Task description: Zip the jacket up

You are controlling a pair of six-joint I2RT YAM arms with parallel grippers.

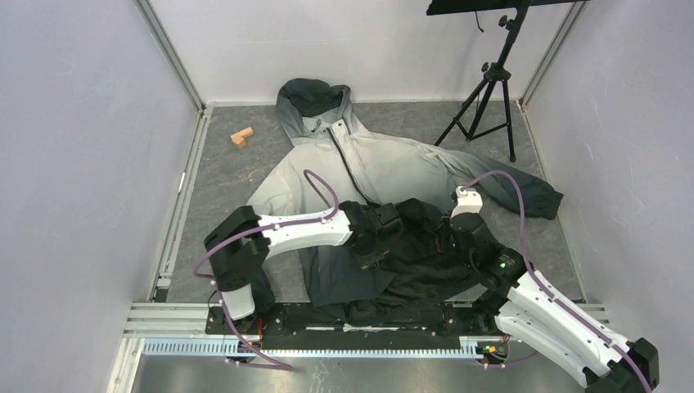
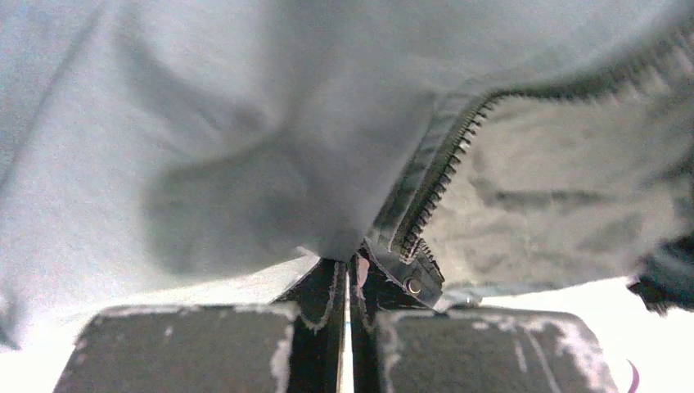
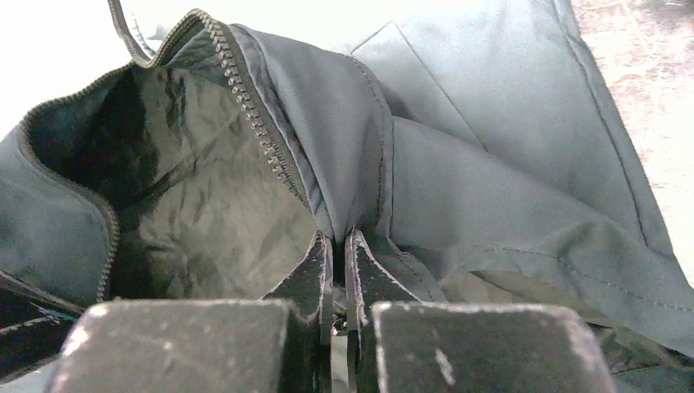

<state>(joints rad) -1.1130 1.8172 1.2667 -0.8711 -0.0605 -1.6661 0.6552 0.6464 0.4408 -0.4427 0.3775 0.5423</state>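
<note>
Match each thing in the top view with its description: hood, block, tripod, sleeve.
Things:
1 hood
2 block
3 tripod
4 sleeve

Descriptions:
A tan, lying left of the jacket
B black, standing at the far right
C dark, at the jacket's far end
D stretched out to the right, dark at its end

Pairs: 1-C; 2-A; 3-B; 4-D

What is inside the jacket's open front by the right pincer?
Crinkled dark lining, edged by open zipper teeth. Folds of the jacket hide anything deeper; the right pincer, shut on the fabric, covers the spot it grips.
</note>
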